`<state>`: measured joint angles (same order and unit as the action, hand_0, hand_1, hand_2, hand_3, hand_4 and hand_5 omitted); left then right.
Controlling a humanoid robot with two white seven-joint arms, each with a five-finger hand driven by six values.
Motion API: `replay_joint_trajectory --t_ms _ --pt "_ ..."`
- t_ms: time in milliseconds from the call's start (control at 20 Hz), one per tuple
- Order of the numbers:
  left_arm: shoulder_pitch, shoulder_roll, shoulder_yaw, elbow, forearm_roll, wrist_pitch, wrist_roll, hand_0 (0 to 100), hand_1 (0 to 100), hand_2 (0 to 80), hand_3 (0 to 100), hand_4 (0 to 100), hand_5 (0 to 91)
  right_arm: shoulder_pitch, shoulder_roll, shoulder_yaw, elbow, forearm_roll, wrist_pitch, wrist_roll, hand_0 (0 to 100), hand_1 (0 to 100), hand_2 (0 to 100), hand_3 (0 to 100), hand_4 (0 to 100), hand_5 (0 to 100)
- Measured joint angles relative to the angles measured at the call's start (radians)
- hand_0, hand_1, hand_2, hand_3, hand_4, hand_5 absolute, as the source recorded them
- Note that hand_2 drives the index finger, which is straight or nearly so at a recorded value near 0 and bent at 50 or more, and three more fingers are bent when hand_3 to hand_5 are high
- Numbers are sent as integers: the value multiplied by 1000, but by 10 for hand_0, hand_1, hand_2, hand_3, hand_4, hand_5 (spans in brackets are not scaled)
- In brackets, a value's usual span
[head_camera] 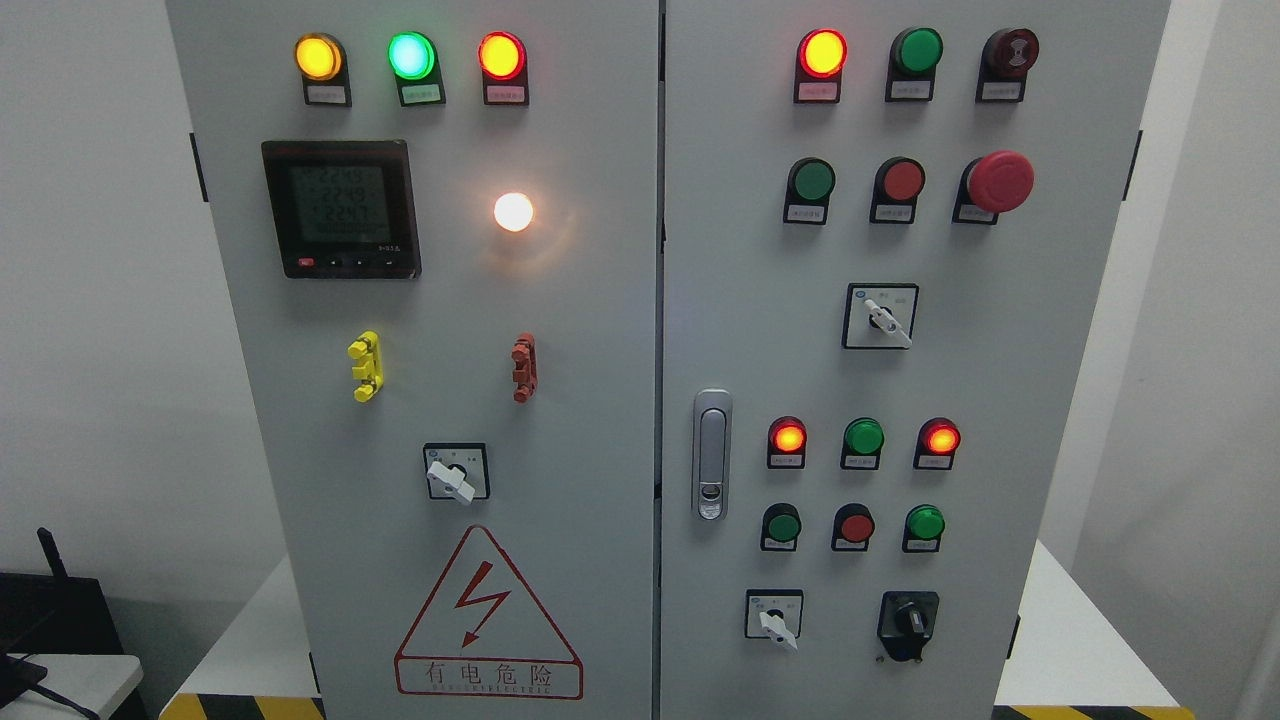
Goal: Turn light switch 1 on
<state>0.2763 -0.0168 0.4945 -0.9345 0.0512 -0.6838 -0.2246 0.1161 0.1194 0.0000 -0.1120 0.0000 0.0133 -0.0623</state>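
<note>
A grey electrical cabinet (600,400) is facing the camera with a white lamp (513,211) glowing beside the digital meter (340,208) and a rotary switch (455,474) sitting below them, while no robot fingers are showing, so their state cannot be told.

i face a grey electrical cabinet (600,300) with two doors, and neither of my hands shows. on the left door a yellow lamp (318,56), a green lamp (411,55) and a red lamp (501,55) glow in a row above a digital meter (340,208), with a bright white lamp (513,211) just right of it. lower sits a white-handled rotary switch (455,473) above a red warning triangle (487,615). the right door carries a silver door handle (711,455), a red mushroom button (999,181) and a black rotary switch (908,622).
</note>
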Motion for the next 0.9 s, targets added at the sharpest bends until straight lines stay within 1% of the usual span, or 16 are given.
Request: replay_joint_trajectory --t_ms 100,150,251,351,501,601,702,902 --pt "4 3 21 112 6 -5 -15 353 0 0 24 121 135 0 0 0 0 0 0 0 120 389 0 0 0 0" --pt "6 4 26 169 5 13 -30 362 0 0 0 103 132 0 0 0 0 0 0 0 120 389 0 0 0 0" --pt "8 6 27 267 -9 63 -61 399 0 0 0 37 108 0 0 0 0 0 0 0 120 389 0 0 0 0" --pt "9 8 13 360 -22 136 -97 417 0 0 0 0 76 0 0 0 0 0 0 0 120 389 0 0 0 0" --pt "9 10 -39 473 -35 251 -122 437 0 0 0 0 38 0 0 0 0 0 0 0 120 389 0 0 0 0" --pt "6 11 -90 530 -40 310 -124 443 0 0 0 0 9 0 0 0 0 0 0 0 120 389 0 0 0 0" --pt "-2 12 -149 582 -43 360 -127 445 0 0 0 0 0 0 0 0 0 0 0 0 120 389 0 0 0 0" --pt "-30 14 -251 663 -47 443 -86 451 0 0 0 0 0 0 0 0 0 0 0 0 120 389 0 0 0 0"
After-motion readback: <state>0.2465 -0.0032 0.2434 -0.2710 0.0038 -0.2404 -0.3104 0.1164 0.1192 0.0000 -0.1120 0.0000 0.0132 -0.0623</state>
